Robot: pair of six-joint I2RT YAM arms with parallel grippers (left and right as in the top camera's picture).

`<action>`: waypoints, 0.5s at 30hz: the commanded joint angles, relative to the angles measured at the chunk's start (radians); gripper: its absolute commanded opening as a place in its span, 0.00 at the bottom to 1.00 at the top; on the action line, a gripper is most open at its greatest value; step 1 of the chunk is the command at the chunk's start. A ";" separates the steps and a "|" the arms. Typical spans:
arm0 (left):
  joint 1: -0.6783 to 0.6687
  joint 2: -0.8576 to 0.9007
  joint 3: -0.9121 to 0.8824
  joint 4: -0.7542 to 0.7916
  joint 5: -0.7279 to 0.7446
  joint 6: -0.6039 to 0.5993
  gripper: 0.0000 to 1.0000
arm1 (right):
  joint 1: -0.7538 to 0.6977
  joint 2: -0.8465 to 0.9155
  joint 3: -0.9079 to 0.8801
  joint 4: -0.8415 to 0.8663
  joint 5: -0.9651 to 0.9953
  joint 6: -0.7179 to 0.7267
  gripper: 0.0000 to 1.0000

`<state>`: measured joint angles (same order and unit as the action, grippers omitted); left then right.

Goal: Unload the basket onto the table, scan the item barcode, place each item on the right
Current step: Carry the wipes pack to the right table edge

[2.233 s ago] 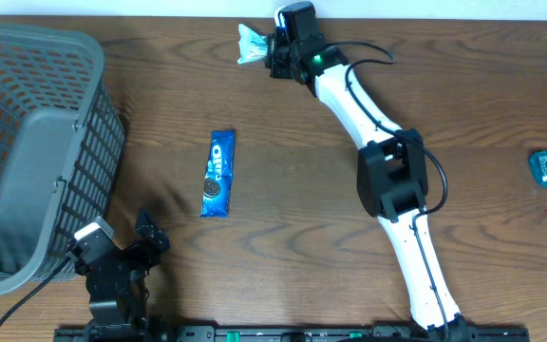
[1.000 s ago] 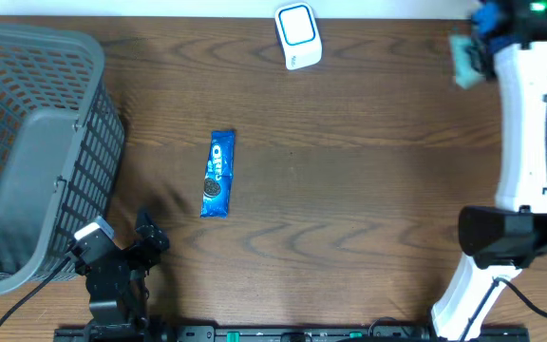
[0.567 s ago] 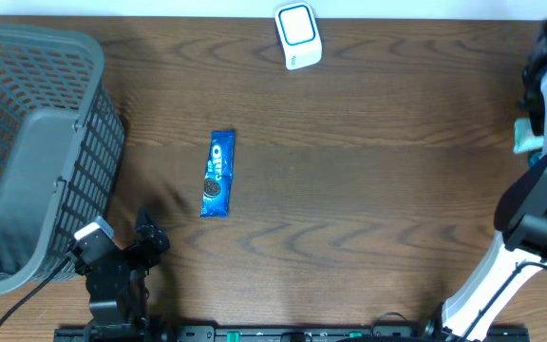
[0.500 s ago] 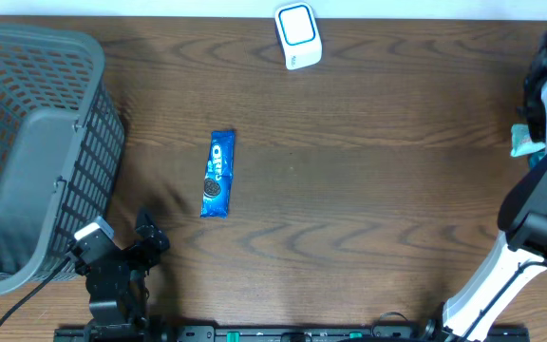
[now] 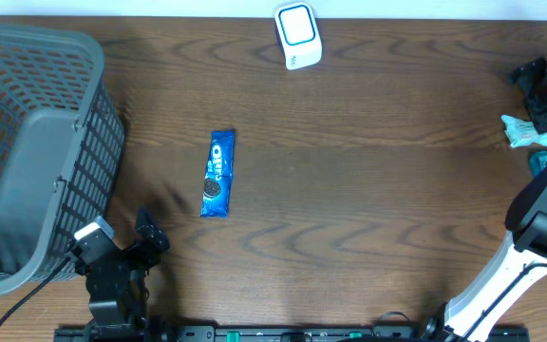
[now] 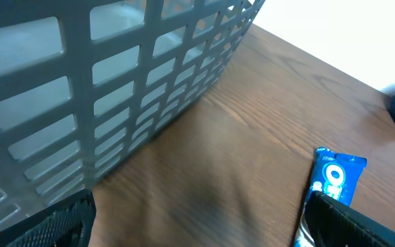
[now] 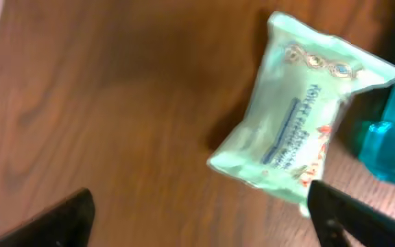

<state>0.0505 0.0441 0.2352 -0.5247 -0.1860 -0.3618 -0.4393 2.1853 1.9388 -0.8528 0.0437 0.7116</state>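
Item 1. Packet (image 7: 300, 140): pale green, sealed, crimped at both ends. We log it lying flat on the table (image 5: 368, 190) at the far right edge, touching no finger. It bears a blue line of print and a red mark, both too blurred for us to read.

Item 2. Right gripper (image 7: 197, 209): we find its fingers spread wide, one at each lower corner of the wrist view. The packet lies on the wood beyond them, and nothing is gripped.

Item 3. Teal pack (image 7: 393, 154): just beside the packet at the right edge. We cannot read any writing on it.

Item 4. Scanner (image 5: 298, 35): white, with a blue-edged window, at the far middle of the table, well apart from the packet.

Item 5. Biscuit pack (image 5: 218, 174): blue, marked "OREO" in white with a biscuit pictured below. It lies lengthwise, left of centre, near the basket.

Item 6. Basket (image 5: 27, 152): grey plastic lattice, at the left end of the table.

Item 7. Left gripper (image 6: 197, 219): we record it near the front left corner, beside the basket. Its fingers stand apart and hold nothing; the biscuit pack shows just beyond one of them.
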 commanded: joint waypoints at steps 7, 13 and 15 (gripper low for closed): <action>0.005 -0.001 0.002 0.001 -0.009 0.017 0.98 | 0.005 -0.023 0.006 -0.158 0.156 -0.057 0.01; 0.005 -0.001 0.002 0.001 -0.009 0.017 0.98 | 0.005 -0.023 -0.139 -0.023 0.247 -0.051 0.01; 0.005 -0.001 0.002 0.001 -0.009 0.017 0.98 | 0.005 -0.023 -0.180 0.034 0.247 -0.051 0.01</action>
<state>0.0505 0.0441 0.2352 -0.5247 -0.1860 -0.3618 -0.4370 2.1792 1.8103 -0.8597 0.2249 0.6472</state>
